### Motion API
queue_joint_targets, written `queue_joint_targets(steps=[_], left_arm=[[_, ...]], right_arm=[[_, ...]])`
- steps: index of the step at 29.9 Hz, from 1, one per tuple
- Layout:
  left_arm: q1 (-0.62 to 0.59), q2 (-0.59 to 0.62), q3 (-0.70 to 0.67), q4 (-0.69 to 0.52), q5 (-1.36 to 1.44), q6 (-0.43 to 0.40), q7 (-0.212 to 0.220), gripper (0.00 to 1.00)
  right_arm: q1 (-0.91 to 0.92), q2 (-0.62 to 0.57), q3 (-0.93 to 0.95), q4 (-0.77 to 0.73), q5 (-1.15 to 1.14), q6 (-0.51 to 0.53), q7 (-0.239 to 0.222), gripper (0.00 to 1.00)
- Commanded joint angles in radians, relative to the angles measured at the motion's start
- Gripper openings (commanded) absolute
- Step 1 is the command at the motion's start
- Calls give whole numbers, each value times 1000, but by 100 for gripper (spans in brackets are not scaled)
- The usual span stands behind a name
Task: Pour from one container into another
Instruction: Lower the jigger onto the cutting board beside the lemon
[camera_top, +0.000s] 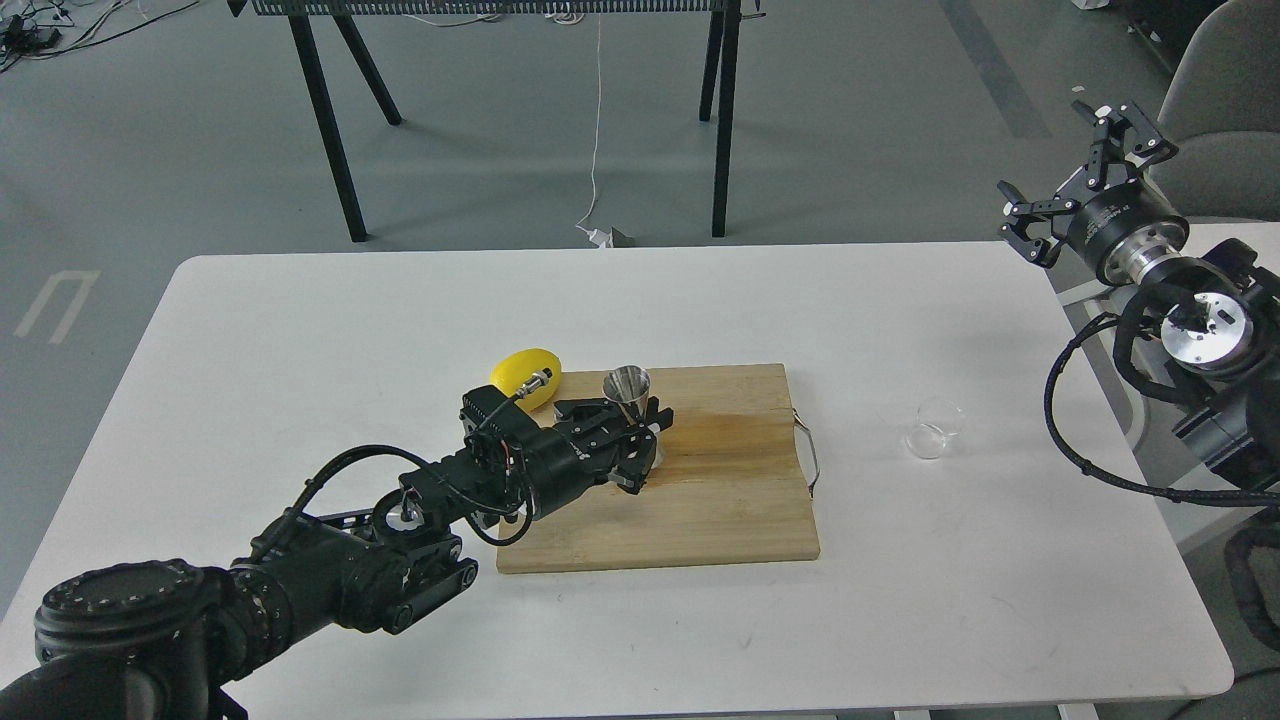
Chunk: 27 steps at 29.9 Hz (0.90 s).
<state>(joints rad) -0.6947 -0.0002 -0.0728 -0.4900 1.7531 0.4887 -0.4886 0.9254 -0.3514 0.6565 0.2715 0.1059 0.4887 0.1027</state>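
Two vessels matter here, and they stand well apart. My left pincer (632, 448) is closed around the jigger (627, 392) low down, near its narrow waist, with the upper cone standing upright above the fingers; it sits over the left part of the cutting board (720, 500), with the lemon (527, 376) just beside it at about 10 o'clock. The glass tumbler (934, 428) rests alone on the worktop (300, 320) at roughly 3 o'clock from the board, past its wire handle. My right pincer (1070, 165) hangs high off the far right edge of the worktop, at about 1 o'clock from the tumbler, fingers spread wide and holding nothing.

I judge the jigger light, rigid and slick: polished steel gives little friction, so the waist is the sensible hold, since the flaring cones above and below would stop it sliding through. The tumbler I expect to be light, hard, smooth and breakable. I would take it across its round wall at mid-height, squeezing gently, as a hold near the rim could tip it or let it skid. Whether it holds any liquid I cannot tell.
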Motion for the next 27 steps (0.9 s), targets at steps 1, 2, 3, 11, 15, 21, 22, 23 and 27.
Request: queue_joint_targets(steps=[1,2,3,11,15,21,22,23,27], left_arm=[[-2,0,-1,1,-3,0,0,19],[-2,0,-1,4,-3,0,0,19],[-2,0,-1,5,-3,0,0,19],[0,0,-1,5,-3,0,0,25],[9,0,1,2,-1,0,0,29],[21,0,1,-4,-1,0,0,32],[21,0,1,-4,-1,0,0,32],[23,0,1,-4,-1,0,0,33],[24,0,1,-6,-1,0,0,37]], right_arm=[[-2,0,0,0,0,0,0,100],[-2,0,0,0,0,0,0,100],[-2,0,0,0,0,0,0,100],[-3,0,0,0,0,0,0,100],[-3,0,0,0,0,0,0,100],[-2,0,0,0,0,0,0,100],[-2,0,0,0,0,0,0,100],[-2,0,0,0,0,0,0,100],[-2,0,0,0,0,0,0,100]])
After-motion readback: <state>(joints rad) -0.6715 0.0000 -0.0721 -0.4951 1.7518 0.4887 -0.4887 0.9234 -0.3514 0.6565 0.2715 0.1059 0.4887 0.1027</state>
